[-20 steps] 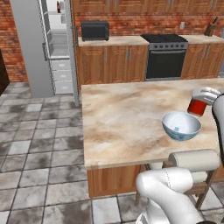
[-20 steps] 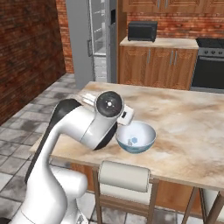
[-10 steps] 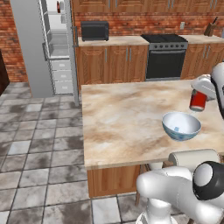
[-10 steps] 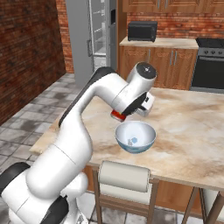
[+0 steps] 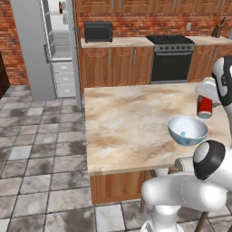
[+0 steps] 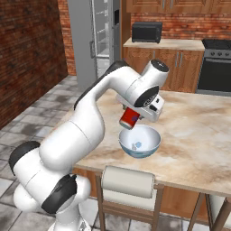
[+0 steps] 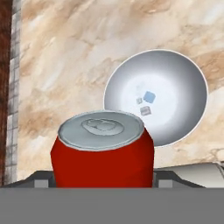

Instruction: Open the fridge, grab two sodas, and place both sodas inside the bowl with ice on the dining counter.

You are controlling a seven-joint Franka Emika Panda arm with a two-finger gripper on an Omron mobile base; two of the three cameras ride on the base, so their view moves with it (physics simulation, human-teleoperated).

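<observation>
Gripper [image 6: 131,118]: I see its jaws clamped on the red can [image 7: 103,149], held in the air.
Can: tilted, silver top toward the bowl [image 6: 140,141], just above its rim.
Bowl: on the dining counter [image 5: 127,127], near the edge facing my base (a few ice pieces inside).
Fridge [image 5: 47,45]: door open, white shelves showing.

Dining counter [image 5: 131,131]: island, beige-brown marbled stone top, wooden base. On top: one small round bowl [image 5: 187,130], pale blue outside, white inside, holding a few ice pieces [image 7: 146,101], toward the left part.
</observation>
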